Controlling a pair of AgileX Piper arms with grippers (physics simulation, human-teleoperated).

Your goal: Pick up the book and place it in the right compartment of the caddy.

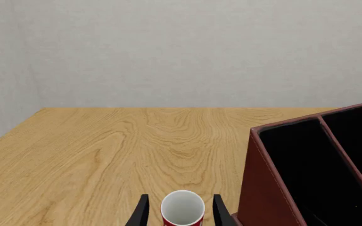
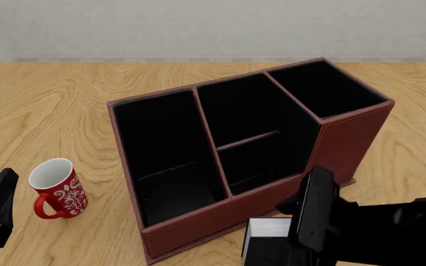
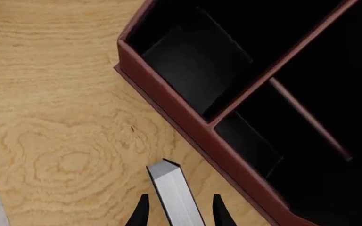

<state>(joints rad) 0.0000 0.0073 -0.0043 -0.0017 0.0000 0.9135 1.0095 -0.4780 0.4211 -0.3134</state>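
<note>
Here, in the left wrist view, the left hand (image 1: 180,213) is open near a red mug (image 1: 182,208) without touching it, beside the caddy (image 1: 266,188). The front view shows the book (image 2: 266,234) at the caddy's near wall, under the right arm. In the right wrist view, the right hand (image 3: 179,212) straddles the book; whether it pinches is unclear.

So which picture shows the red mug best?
The front view: the whole mug stands on the table, left of the caddy, with its handle and white pattern showing. The left wrist view shows only its white top and a strip of its red body between the left gripper's fingertips. The right wrist view doesn't show it.
</note>
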